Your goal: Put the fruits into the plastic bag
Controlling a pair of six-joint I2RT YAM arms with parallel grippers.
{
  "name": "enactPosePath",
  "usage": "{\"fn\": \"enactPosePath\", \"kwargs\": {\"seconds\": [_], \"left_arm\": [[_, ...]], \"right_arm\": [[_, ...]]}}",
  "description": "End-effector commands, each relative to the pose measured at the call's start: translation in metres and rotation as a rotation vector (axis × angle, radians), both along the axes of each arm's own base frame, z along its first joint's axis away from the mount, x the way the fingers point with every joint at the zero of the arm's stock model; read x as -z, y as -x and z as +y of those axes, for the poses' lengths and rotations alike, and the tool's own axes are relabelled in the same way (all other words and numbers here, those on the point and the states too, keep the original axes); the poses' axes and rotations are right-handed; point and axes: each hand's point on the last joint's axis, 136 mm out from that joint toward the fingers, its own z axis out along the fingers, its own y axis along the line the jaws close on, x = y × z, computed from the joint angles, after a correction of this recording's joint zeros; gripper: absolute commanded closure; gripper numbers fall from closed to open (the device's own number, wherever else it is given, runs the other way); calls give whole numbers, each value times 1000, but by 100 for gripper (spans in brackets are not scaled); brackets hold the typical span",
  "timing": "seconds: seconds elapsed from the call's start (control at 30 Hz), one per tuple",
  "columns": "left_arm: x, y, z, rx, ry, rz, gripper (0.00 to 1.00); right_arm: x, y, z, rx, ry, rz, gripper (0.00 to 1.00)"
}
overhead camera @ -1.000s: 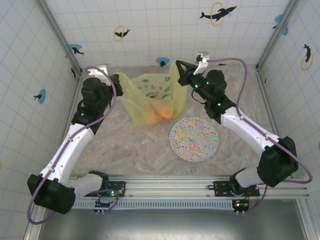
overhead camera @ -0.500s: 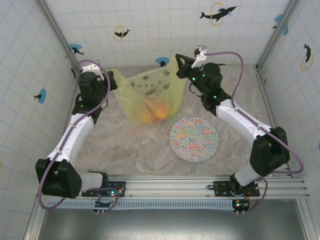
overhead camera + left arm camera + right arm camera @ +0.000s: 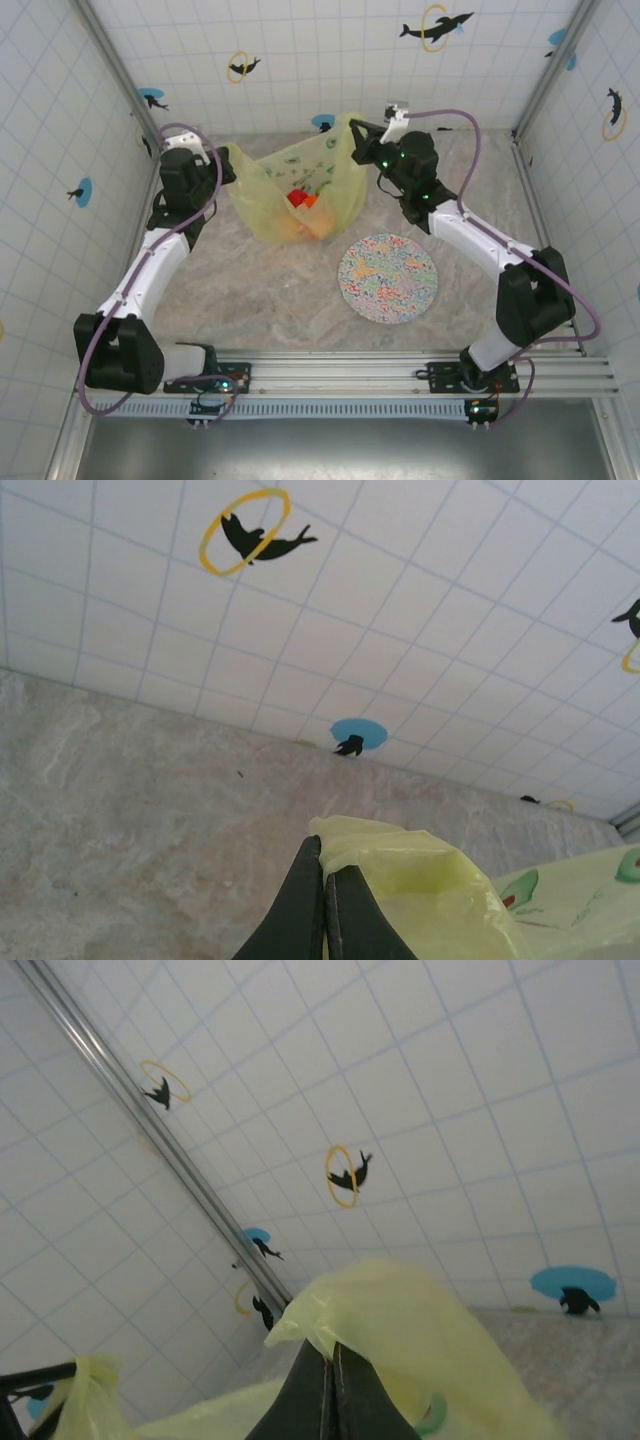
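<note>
Yellow-green film of the plastic bag [image 3: 270,190] hangs stretched between the two pincers in the top view. The left gripper [image 3: 224,158] pinches one rim corner and the right gripper [image 3: 358,128] the other, apparently to hold the mouth wide while the fruits [image 3: 303,212], orange and red pieces, sag in the pouch below and between them. Left wrist view adds what the overhead cannot, the left jaws pressed flat together on a fold of bag [image 3: 385,852] at their tips, and the right wrist view likewise shows the right jaws clamped on a bunched corner [image 3: 380,1310] just above their tips.
</note>
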Motion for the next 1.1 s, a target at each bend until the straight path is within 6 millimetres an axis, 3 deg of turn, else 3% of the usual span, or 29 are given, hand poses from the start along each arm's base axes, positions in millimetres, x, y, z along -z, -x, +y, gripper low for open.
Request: {"fn": "enactPosePath", "kwargs": {"seconds": [0.0,0.1,0.27,0.4,0.67,0.87,1.07], "left_arm": [[-2,2,-5,39,15,-5,94],[-8,5,-4,38,14,-15,89],[-26,15,-4,43,22,-54,64],[-35,25,-3,43,24,-65,50],[-54,57,4,33,4,-110,31],[-34,81,7,36,-14,-95,14],[-16,93,19,-3,-107,-29,10]], "right_arm": [[7,3,-8,2,-12,17,99],[6,7,-11,-5,-8,18,89],[-9,18,-16,-22,6,-5,70],[-20,30,-23,-19,28,-28,56],[-36,55,-56,69,130,-86,38],[-26,68,-87,169,230,-80,28],[8,76,-108,216,309,-13,25]]}}
